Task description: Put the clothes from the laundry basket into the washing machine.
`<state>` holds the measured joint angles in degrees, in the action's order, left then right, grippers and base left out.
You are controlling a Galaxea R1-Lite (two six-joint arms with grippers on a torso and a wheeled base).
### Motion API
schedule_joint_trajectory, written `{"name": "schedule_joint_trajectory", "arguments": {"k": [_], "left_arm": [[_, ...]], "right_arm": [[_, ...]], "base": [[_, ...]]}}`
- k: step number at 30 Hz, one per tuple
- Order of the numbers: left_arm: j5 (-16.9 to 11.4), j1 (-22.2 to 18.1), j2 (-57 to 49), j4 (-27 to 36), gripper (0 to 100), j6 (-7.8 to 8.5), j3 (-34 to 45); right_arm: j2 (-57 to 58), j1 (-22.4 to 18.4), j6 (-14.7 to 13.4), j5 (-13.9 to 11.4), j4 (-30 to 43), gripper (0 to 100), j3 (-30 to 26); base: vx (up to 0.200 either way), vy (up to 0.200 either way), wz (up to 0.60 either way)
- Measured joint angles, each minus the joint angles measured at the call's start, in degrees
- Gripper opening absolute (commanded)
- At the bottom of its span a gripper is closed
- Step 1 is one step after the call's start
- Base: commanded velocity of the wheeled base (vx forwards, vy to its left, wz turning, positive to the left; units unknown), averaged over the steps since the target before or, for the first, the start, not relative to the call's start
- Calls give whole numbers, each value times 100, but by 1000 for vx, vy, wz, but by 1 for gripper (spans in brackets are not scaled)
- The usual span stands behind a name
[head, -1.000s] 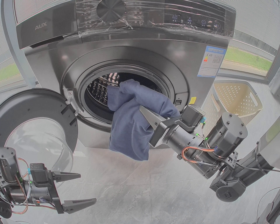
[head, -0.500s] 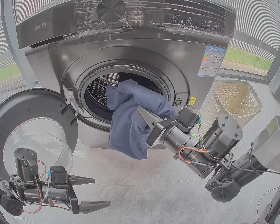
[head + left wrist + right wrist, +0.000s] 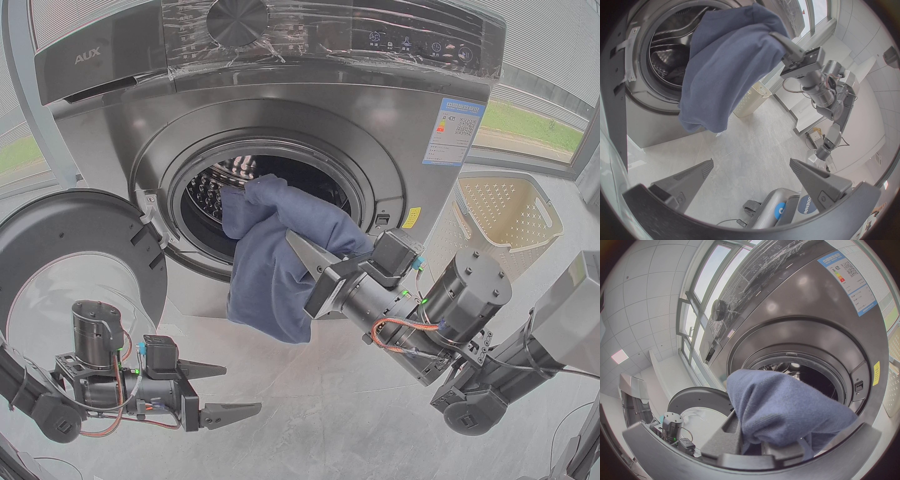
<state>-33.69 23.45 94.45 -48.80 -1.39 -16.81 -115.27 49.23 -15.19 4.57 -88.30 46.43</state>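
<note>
— What was counted?
— One washing machine (image 3: 281, 94) with one door (image 3: 69, 237), at the left of the frame.
— And besides?
— One blue garment (image 3: 275, 281) and one laundry basket (image 3: 506, 212), at the right, were noted. Two grippers were counted: left gripper (image 3: 242, 389), right gripper (image 3: 299, 250).

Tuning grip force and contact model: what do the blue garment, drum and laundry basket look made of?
Blue garment: soft matte knit, cotton-like; fuzzy weave, limp drape. Drum: shiny metal, probably stainless; bright glints, punched holes. Laundry basket: rigid cream plastic, likely; moulded perforated walls.
</note>
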Motion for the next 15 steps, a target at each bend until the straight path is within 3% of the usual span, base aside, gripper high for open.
{"name": "schedule_joint_trajectory", "arguments": {"k": [7,15], "left_arm": [[1,24,814,-485,100,-57,-311],[33,146,1616,-901,100,-441,-811]], "right_arm": [[15,24,2,5,-9,0,0],[30,72,11,7,-13,0,-7]], "base": [[0,0,0],[0,0,0]]}}
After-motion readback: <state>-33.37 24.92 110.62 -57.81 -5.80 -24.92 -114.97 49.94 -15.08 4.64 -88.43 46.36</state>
